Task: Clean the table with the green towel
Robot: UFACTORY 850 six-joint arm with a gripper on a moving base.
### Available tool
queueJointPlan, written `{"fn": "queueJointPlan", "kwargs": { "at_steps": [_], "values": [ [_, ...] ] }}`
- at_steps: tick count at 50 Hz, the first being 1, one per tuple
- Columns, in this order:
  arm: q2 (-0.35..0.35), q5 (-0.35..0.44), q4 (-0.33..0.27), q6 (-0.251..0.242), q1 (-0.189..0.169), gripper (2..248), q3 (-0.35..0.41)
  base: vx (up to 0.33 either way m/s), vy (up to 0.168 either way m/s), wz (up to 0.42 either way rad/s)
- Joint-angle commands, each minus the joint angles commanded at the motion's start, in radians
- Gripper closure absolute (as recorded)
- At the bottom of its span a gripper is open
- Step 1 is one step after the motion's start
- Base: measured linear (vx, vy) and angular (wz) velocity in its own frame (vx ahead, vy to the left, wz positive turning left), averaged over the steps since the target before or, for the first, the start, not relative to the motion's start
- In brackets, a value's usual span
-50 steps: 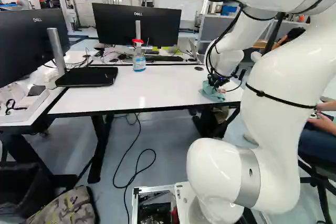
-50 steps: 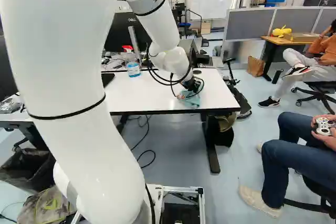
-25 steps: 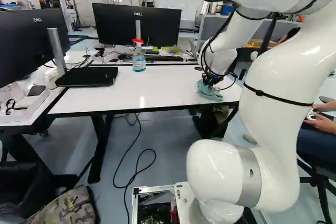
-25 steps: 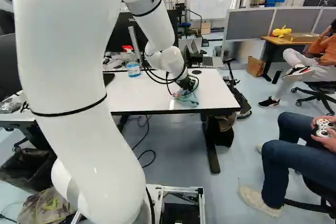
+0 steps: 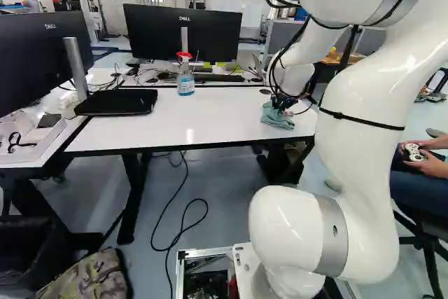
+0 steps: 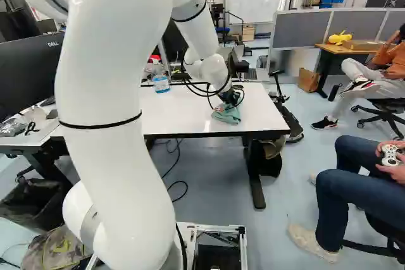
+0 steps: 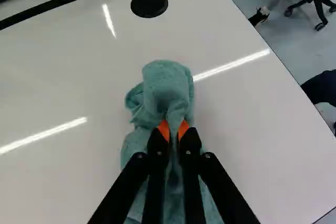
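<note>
While the pincer (image 7: 174,128) is closed almost fully, with only a pinched fold of cloth between its two sides, the green towel (image 7: 167,80) lies bunched beneath and ahead of it on the near right part of the white table (image 5: 203,117). The spray bottle (image 5: 185,83) stands farther off to the left, and a round black disc (image 7: 149,4) sits beyond the towel, towards the far edge. The cloth should be light, limp and in no danger of breaking, though a small pinch could let it slip or trail unevenly as it drags. A thick central fold looks the best hold, leaving loose cloth below to wipe with; light pressure should spread it.
</note>
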Motion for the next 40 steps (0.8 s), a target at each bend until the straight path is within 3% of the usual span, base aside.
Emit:
{"fn": "queueJointPlan", "kwargs": {
  "at_steps": [23,40],
  "values": [
    [-0.064,0.000,0.000,0.000,-0.056,212,-0.079,0.000,0.000,0.000],
    [-0.045,0.000,0.000,0.000,-0.101,212,-0.056,0.000,0.000,0.000]
  ]
}}
